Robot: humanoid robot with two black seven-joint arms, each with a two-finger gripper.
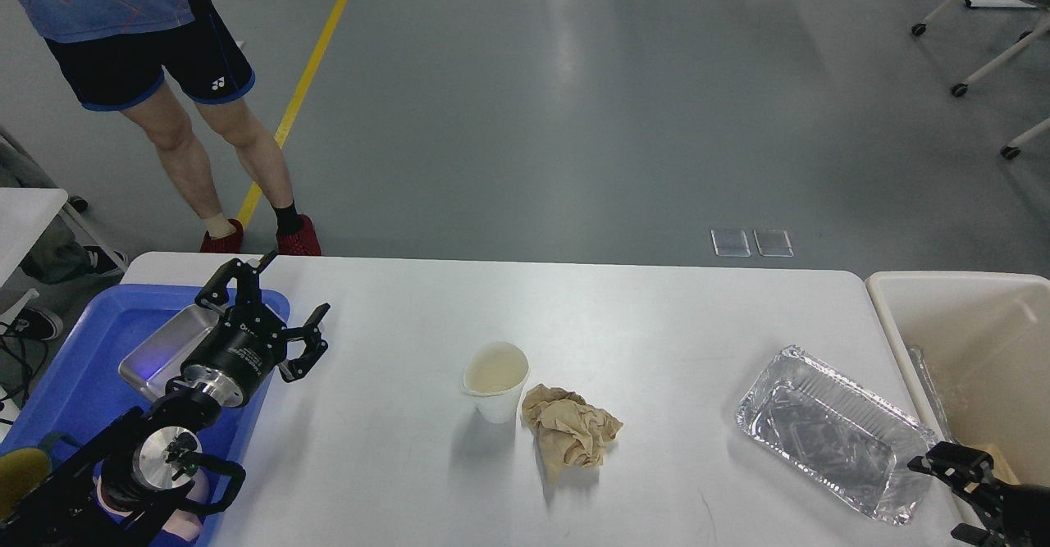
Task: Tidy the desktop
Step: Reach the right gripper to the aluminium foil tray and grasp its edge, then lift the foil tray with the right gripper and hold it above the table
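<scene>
Head view: the white desktop (pixel 623 309) is seen filling the lower frame. A paper cup (pixel 496 380) and crumpled brown paper (pixel 570 430) are set near its front-middle, a foil tray (pixel 833 432) toward its right edge. The left gripper (pixel 275 305) is held spread wide and empty over the left edge; the right gripper (pixel 956 463) is open at the foil tray, not yet holding it.

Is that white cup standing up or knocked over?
Upright: the cup stands on the desktop with its round mouth facing up.

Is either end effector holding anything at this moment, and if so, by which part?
The left end effector is open over the blue tray's edge, holding nothing. The right end effector, by the foil tray, is also open, holding nothing.
</scene>
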